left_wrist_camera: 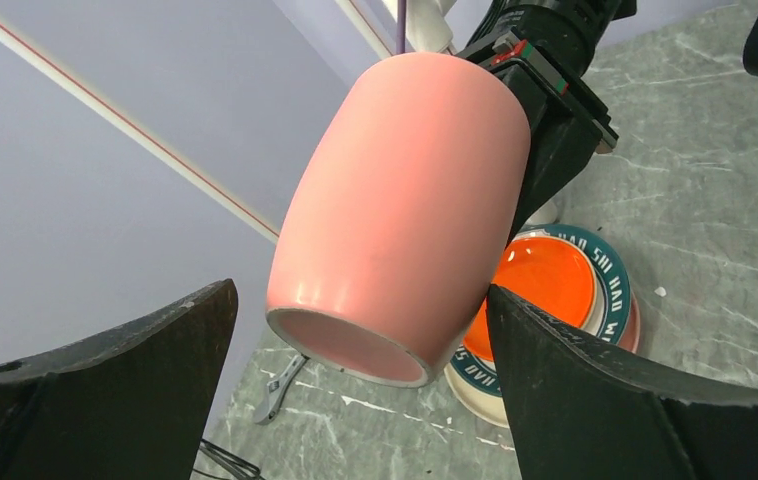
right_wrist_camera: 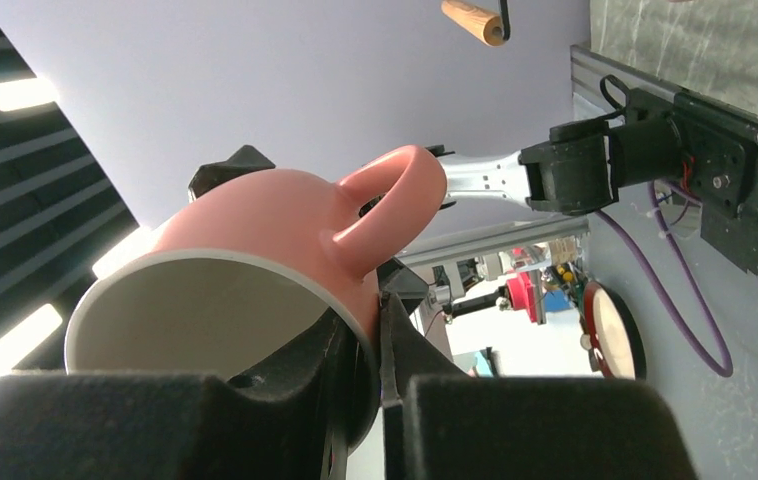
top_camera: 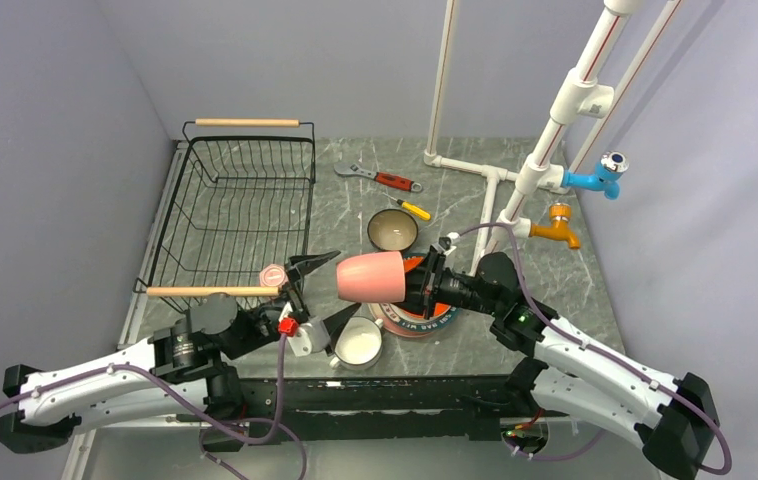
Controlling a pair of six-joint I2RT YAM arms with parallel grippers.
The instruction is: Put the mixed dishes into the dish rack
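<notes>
My right gripper (top_camera: pixel 417 287) is shut on the rim of a pink mug (top_camera: pixel 371 277) and holds it sideways above the table, base pointing left. The right wrist view shows the mug wall (right_wrist_camera: pixel 255 230) pinched between the fingers of the gripper (right_wrist_camera: pixel 380 340). My left gripper (top_camera: pixel 327 292) is open, and the mug's base (left_wrist_camera: pixel 400 210) sits just ahead of its spread jaws (left_wrist_camera: pixel 360 400), untouched. An orange-red plate (left_wrist_camera: pixel 545 280) lies on the lettered-rim plate (top_camera: pixel 425 322). A white mug (top_camera: pixel 358 343) and a brownish-grey bowl (top_camera: pixel 392 230) stand nearby. The black dish rack (top_camera: pixel 240 210) is at the left.
A round pink thing (top_camera: pixel 273 275), perhaps the second pink mug, sits by the rack's near wooden handle (top_camera: pixel 205 291). A red-handled wrench (top_camera: pixel 383 178) and a yellow-handled screwdriver (top_camera: pixel 413 209) lie behind the bowl. The white pipe frame (top_camera: pixel 500 180) with taps stands at the back right.
</notes>
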